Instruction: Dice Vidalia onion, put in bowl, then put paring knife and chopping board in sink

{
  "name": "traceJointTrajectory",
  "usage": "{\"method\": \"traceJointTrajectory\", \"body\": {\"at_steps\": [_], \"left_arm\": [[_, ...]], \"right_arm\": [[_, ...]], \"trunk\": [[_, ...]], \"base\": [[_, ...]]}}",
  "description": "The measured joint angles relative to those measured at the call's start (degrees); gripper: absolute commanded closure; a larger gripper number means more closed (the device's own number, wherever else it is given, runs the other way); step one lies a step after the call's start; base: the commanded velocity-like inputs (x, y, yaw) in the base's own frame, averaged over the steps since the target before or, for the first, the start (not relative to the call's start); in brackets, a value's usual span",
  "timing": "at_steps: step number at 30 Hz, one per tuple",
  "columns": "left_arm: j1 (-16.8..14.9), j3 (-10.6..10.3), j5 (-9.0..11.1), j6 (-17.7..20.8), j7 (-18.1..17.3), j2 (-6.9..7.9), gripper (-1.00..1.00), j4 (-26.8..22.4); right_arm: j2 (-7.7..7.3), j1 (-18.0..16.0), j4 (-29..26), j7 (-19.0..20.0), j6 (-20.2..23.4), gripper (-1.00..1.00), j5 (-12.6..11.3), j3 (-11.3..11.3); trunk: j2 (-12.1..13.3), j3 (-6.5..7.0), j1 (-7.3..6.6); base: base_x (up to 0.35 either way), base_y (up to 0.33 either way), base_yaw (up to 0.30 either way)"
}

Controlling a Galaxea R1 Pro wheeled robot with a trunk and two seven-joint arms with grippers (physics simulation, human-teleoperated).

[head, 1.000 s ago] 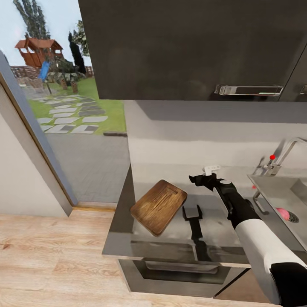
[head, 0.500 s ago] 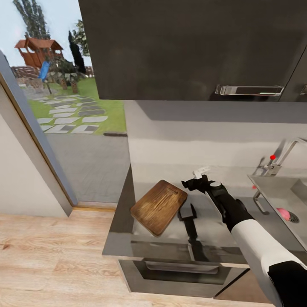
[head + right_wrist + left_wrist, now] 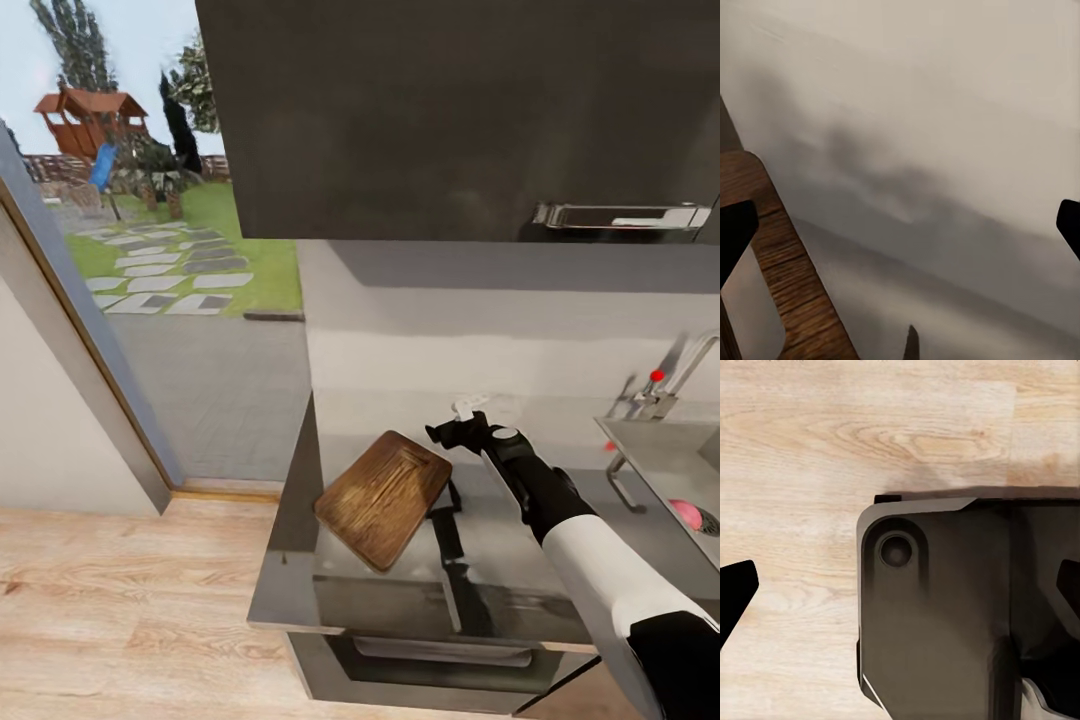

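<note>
Glossy grey steel countertop (image 3: 520,545) is seen in the head view under a dark wall cabinet (image 3: 450,110), with a glass door to a garden at one side and pale wooden flooring (image 3: 120,600) below. On the counter's end nearest the door, the dark brown chopping board (image 3: 383,497) is laid at an angle, its slot handle end turned towards the back wall. At the far edge of the frame the sink (image 3: 650,450) is partly shown, with its chrome tap and red knob (image 3: 656,376), and the Vidalia onion (image 3: 687,513) is seen as a small pink ball lying in the basin beside the drain. The right gripper (image 3: 447,432) is held above the counter just past the board's handle end, well apart from the onion; its fingers are spread wide in the right wrist view, with nothing between them, and the board's corner is seen there against the pale wall. The left gripper (image 3: 900,592) is pointed down over the floor and the robot's own dark base, fingertips apart and nothing held. Neither knife nor bowl can be made out. The first step is judged not yet done: the onion is unfetched. For the next move, the right arm would need to be swung across to the sink, lowered into the basin and closed around the small round onion, which may roll.
</note>
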Motion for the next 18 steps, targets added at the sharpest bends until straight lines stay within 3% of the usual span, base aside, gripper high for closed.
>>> {"method": "traceJointTrajectory", "body": {"at_steps": [18], "left_arm": [[0.0,-0.1,0.0,0.0,0.0,-0.02,-1.0,0.0]], "right_arm": [[0.04,0.0,1.8,0.3,-0.2,-1.0,-0.1,0.0]], "trunk": [[0.0,0.0,0.0]], "base": [[0.002,0.091,0.0]]}}
